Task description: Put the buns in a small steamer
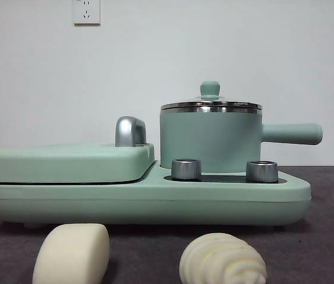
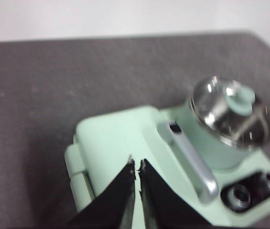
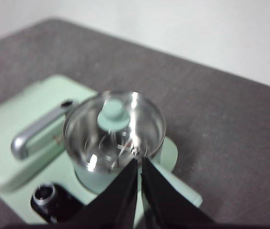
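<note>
Two cream buns, smooth pillow (image 1: pixel 72 253) and ridged shell (image 1: pixel 223 259), front the lidded small steamer (image 1: pixel 210 136); left gripper (image 2: pixel 136 164) and right gripper (image 3: pixel 138 161) hover above, jaws nearly closed.

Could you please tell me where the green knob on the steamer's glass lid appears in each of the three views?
Front view: green knob atop the glass lid, right of centre.
Left wrist view: blurred, at the right edge.
Right wrist view: near the centre.
Shared landmark: the chrome handle beside the pot.

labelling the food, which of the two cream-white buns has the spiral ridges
The oval cream-white bun lying on the dark table in front of the mint green cylindrical pot; its surface is ribbed like a shell. The pillow-shaped cream-white bun beside it is smooth.
</note>
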